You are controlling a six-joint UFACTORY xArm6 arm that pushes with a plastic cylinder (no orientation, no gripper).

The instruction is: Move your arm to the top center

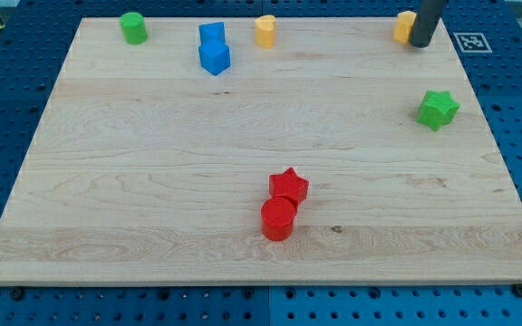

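Observation:
My tip (420,43) is at the view's top right, on the wooden board (152,181). It touches the right side of a yellow block (403,25), which the rod partly hides. A second yellow block (265,31) stands at the top centre, far to the left of my tip. Two blue blocks sit left of it, one (211,34) just behind the other (215,57).
A green cylinder (133,27) is at the top left. A green star (437,109) is at the right edge, below my tip. A red star (288,186) and a red cylinder (278,218) touch each other at the bottom centre.

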